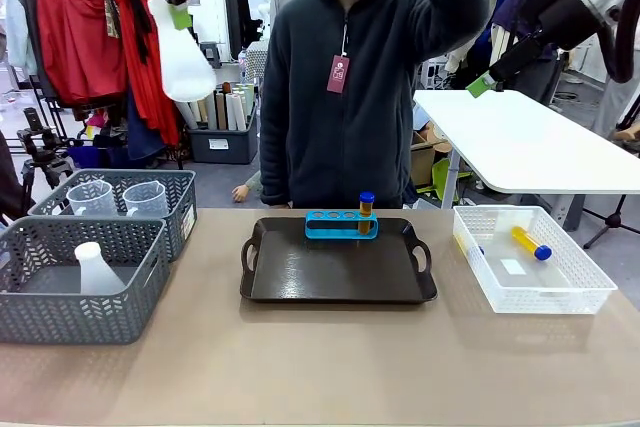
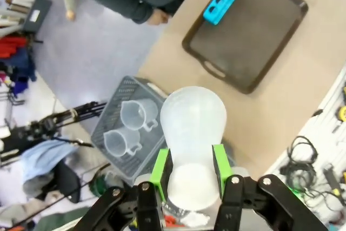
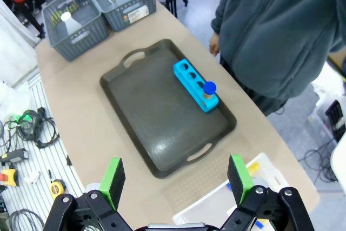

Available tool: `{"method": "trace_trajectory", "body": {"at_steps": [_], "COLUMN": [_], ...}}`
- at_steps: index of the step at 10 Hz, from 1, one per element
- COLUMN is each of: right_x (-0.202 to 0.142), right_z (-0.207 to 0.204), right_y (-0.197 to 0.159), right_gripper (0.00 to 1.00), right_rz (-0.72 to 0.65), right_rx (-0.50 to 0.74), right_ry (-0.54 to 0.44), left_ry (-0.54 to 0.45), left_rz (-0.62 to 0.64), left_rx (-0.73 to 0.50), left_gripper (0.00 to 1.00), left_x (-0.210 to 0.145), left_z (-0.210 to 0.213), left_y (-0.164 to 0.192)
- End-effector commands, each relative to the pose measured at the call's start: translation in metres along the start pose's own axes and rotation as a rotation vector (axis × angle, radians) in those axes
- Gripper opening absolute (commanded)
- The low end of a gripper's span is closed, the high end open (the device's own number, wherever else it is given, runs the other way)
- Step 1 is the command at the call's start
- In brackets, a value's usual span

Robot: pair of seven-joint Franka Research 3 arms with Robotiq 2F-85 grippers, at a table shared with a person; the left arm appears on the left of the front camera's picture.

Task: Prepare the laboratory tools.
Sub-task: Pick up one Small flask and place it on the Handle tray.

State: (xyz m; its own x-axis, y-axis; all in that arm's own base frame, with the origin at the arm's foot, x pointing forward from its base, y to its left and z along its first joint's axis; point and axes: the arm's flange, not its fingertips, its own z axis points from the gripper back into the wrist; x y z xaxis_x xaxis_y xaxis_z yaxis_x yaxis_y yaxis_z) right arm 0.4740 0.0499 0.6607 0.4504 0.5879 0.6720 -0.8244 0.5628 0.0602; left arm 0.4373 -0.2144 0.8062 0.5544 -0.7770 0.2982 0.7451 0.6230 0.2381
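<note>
L gripper (image 2: 190, 171) pinches the neck of the white conical flask (image 2: 193, 117), whose body hangs past the pads. Far below it, two clear beakers (image 2: 138, 116) sit in a grey basket (image 2: 121, 87). R gripper (image 3: 175, 179) is spread wide, nothing btwn its pads. Ahead of it is a black tray (image 3: 151, 106) w/ the blue rack (image 3: 192, 79), one capped tube (image 3: 209, 89) in its end hole.

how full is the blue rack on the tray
Mostly empty: the rack holds one upright blue-capped tube in an end hole; its other three holes are bare.
</note>
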Motion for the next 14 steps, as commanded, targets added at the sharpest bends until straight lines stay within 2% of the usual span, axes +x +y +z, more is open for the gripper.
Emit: {"method": "trace_trajectory", "body": {"at_steps": [1,7,10,14], "right_x": [0.0,0.0,0.0,0.0], "right_z": [0.002,0.002,0.002,0.002], "right_y": [0.001,0.001,0.001,0.001], "right_gripper": [1.0,1.0,1.0,1.0], "right_rz": [0.005,0.005,0.005,0.005], "right_rx": [0.001,0.001,0.001,0.001], "right_ry": [-0.002,-0.002,-0.002,-0.002], "left_ry": [-0.025,-0.012,0.008,0.031], "left_rz": [-0.067,-0.053,-0.138,-0.134], "left_rx": [-0.026,-0.033,-0.126,-0.183], "left_gripper": [0.0,0.0,0.0,0.0], "left_x": [0.015,0.019,0.043,0.05], "left_z": [0.005,-0.007,-0.047,-0.067], "left_y": [-0.005,-0.019,-0.049,-0.053]}}
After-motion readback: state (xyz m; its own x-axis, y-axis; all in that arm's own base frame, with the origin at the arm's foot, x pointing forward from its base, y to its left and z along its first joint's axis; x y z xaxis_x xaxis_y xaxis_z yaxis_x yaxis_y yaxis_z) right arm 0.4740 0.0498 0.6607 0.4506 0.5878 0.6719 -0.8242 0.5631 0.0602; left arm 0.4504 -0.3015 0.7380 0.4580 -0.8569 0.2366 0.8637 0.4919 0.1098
